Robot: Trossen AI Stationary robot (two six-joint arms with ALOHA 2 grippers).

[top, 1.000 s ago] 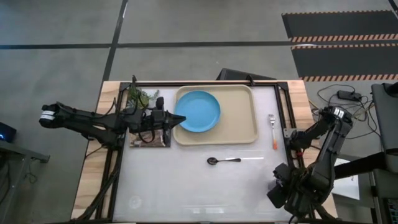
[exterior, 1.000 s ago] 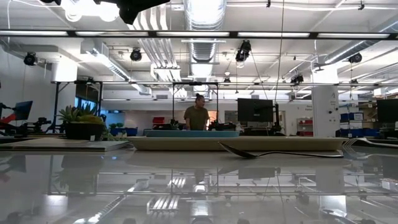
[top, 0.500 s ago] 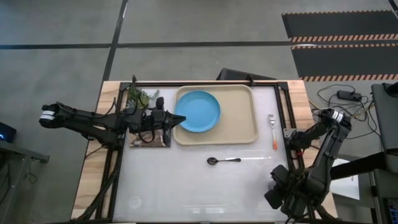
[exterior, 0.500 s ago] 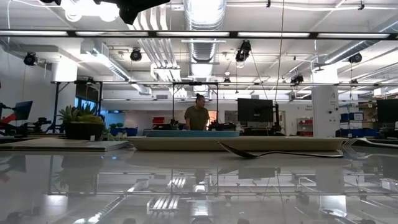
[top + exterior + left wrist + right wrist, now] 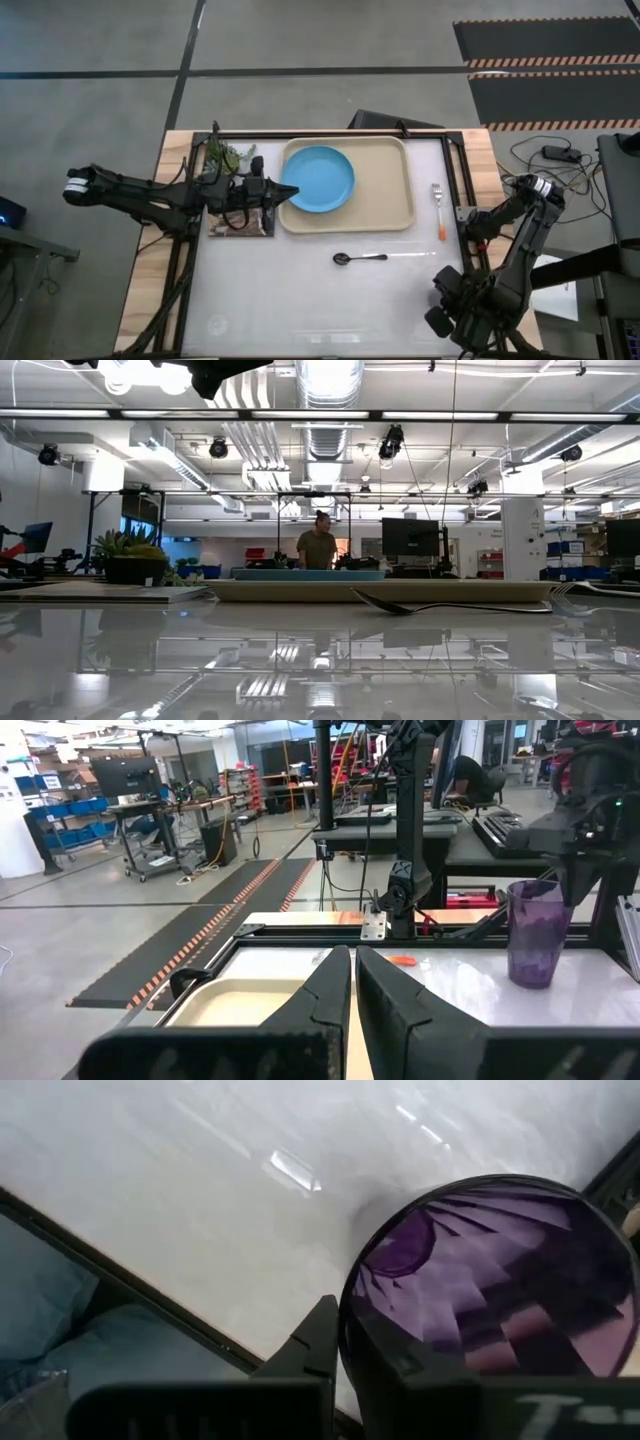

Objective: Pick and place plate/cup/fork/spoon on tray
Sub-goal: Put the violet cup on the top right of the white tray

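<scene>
Worktop, white and glossy. At its near right corner sits the right gripper, hard up against the cup. The right part of the right wrist view is filled by the purple ridged cup, seen from above. The left wrist view shows the cup standing upright on the worktop with the right gripper at its top. These jaws have closed on the cup's wall.

Left gripper: jaws nearly together with only a slit between them, holding nothing. It hangs over the tray's left rim, just beside the plate.

Layout outward from there:
- plate lies flat inside the tray, in its left half
- spoon is on the worktop just near of the tray
- fork is on the worktop right of the tray
- a book and a plant are left of the tray, under the left arm

Judgement: plate done; the cup pick is the step in hand; spoon and fork not yet started.

Next move calls for a straight lift keeping the cup upright, then a carry far and left over the fork to the free right half of the tray.
</scene>
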